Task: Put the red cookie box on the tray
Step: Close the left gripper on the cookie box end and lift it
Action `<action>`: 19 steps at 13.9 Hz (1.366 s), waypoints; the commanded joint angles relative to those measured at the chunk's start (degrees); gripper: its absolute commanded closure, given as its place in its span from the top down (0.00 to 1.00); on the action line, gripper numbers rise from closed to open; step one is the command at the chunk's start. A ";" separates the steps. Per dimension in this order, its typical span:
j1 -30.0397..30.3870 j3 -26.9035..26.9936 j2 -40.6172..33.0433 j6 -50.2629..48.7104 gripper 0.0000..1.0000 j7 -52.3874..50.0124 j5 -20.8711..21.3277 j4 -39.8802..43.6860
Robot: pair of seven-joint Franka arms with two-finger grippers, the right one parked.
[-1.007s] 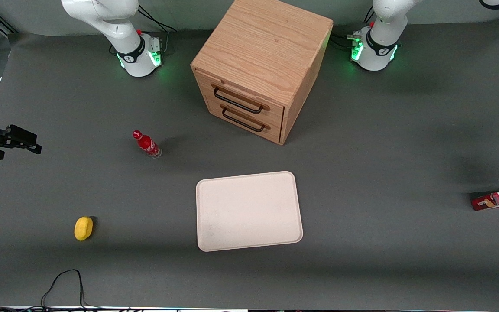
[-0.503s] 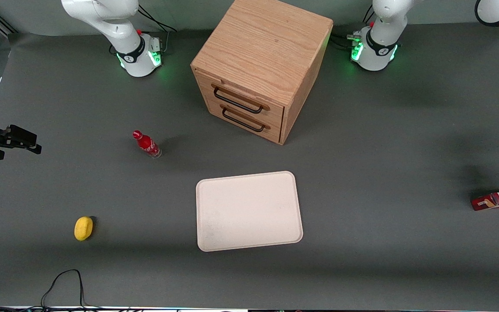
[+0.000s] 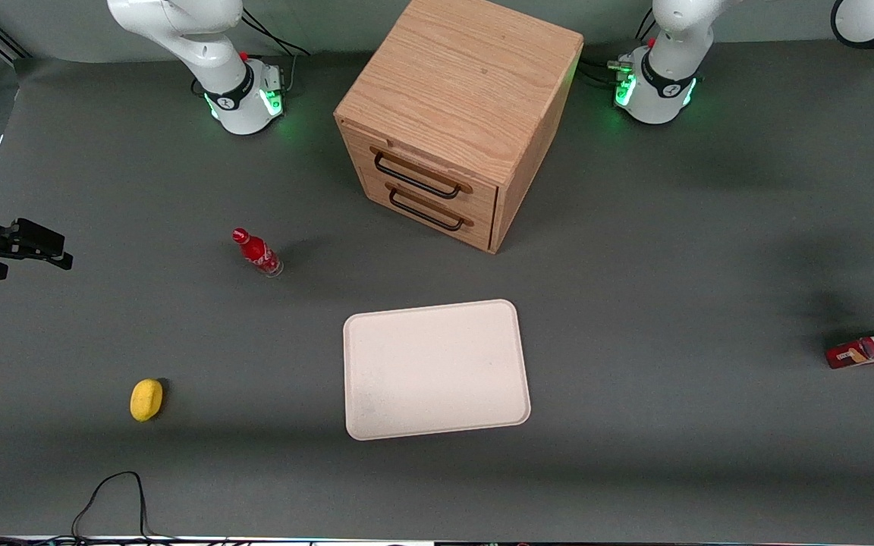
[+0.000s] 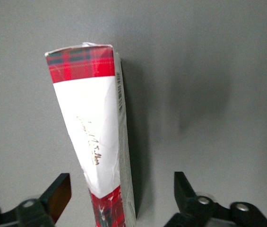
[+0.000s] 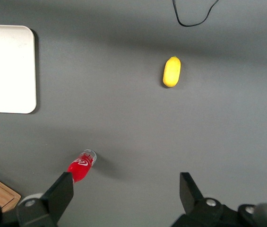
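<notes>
Gripper [image 4: 119, 196] was open, straddling the box [image 4: 95, 137] at the front view's right edge; looked light, crushable card, best pinched mid-length across its narrow width.

The red cookie box [image 3: 871, 352] lies flat on the tabletop at the working arm's end, well apart from the tray [image 3: 435, 369]; it is long and narrow, dark red with tartan at its end, a white section bearing gold script, and small orange-brown pictures; the gripper [image 4: 121, 196] hangs above it, jaws spread wide to either side of the carton, not touching; the tray, cream, rectangular, round-cornered and low-rimmed, sits flat in front of the wooden drawer cabinet [image 3: 458, 114].
</notes>
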 commanded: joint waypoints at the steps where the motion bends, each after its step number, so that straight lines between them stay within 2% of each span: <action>1: -0.12 0.08 0.28 1.03 0.01 1.81 -0.47 -0.04; 12: -0.20 0.00 -0.77 -0.37 0.00 1.90 -1.26 0.14; 14: -0.47 -0.44 -4.71 -6.93 0.00 -0.19 -1.26 0.32; 19: -2.57 -0.36 -19.38 -27.76 0.00 -13.45 -0.12 0.67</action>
